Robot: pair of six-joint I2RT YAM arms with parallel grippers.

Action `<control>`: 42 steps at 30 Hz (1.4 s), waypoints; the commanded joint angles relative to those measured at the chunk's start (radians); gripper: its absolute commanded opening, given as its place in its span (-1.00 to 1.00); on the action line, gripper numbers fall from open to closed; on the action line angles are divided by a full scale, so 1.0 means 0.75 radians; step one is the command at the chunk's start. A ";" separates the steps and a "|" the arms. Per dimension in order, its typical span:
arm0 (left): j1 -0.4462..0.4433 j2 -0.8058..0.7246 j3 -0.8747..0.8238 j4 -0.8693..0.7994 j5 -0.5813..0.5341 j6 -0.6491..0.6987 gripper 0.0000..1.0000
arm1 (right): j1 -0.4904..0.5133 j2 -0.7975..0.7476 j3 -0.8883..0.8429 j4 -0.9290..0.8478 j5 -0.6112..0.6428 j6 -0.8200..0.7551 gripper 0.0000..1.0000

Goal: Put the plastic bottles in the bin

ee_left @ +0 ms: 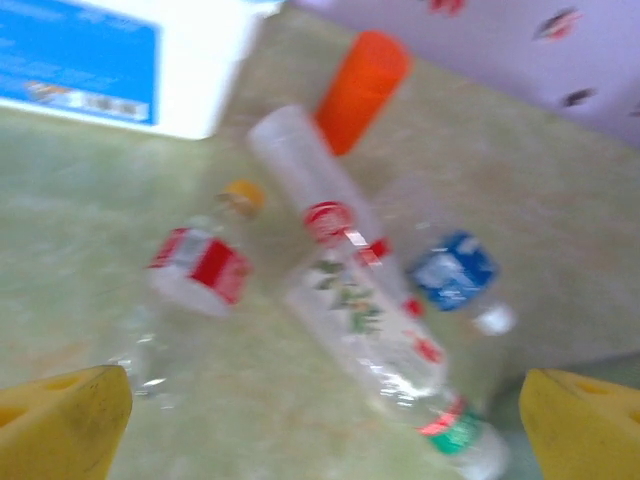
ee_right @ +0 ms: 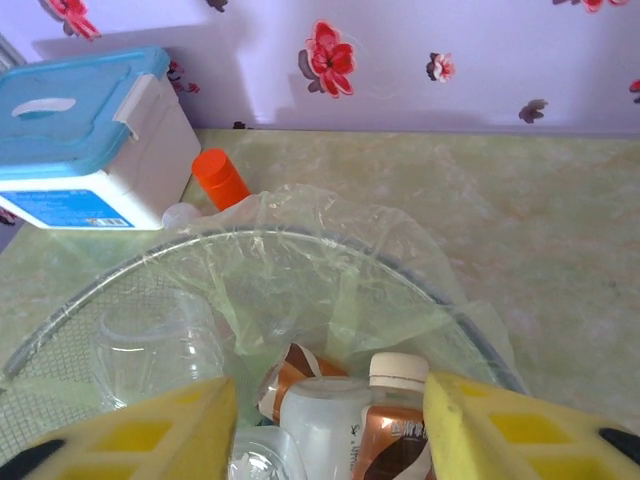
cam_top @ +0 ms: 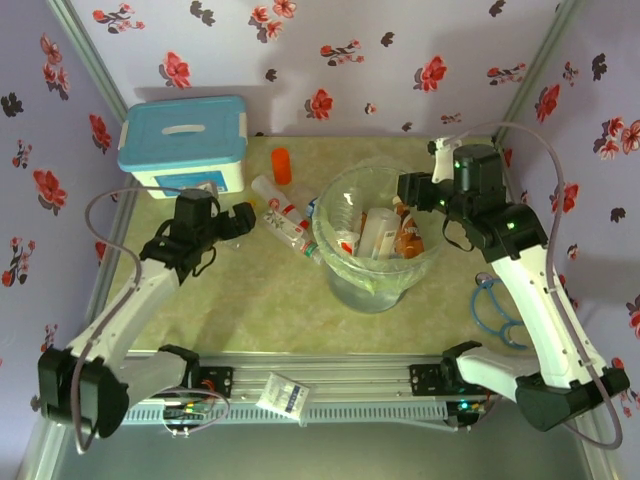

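Observation:
Several plastic bottles (cam_top: 285, 220) lie on the table left of the bin (cam_top: 322, 243). My left gripper (cam_top: 245, 220) hovers just left of them, open. From the left wrist, a long bottle with a red and green label (ee_left: 365, 310), a red-labelled one (ee_left: 200, 268) and a blue-labelled one (ee_left: 452, 270) lie ahead of the yellow fingers (ee_left: 60, 420), blurred. My right gripper (cam_top: 405, 188) hangs over the bin's far right rim. Its fingers (ee_right: 150, 435) stand apart above a white-capped, brown-labelled bottle (ee_right: 395, 425) lying with others in the pale green liner (ee_right: 330, 290).
A white box with a blue lid (cam_top: 185, 145) stands at the back left, and a short orange cylinder (cam_top: 283, 165) lies beside it. A blue looped object (cam_top: 495, 310) rests on the right of the table. A small packet (cam_top: 283, 393) sits on the front rail.

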 commanded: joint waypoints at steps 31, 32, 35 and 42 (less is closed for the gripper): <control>0.095 0.595 0.039 0.130 0.050 0.221 0.51 | -0.016 -0.088 -0.035 -0.036 0.079 0.042 0.54; 0.094 0.576 0.033 0.124 0.056 0.215 0.45 | -0.016 -0.087 -0.037 -0.033 0.079 0.042 0.54; 0.095 0.504 0.012 0.103 0.064 0.204 0.37 | -0.016 -0.086 -0.039 -0.023 0.075 0.039 0.55; 0.092 0.294 -0.055 0.049 0.096 0.137 0.15 | -0.015 -0.031 0.027 -0.010 0.023 0.022 0.54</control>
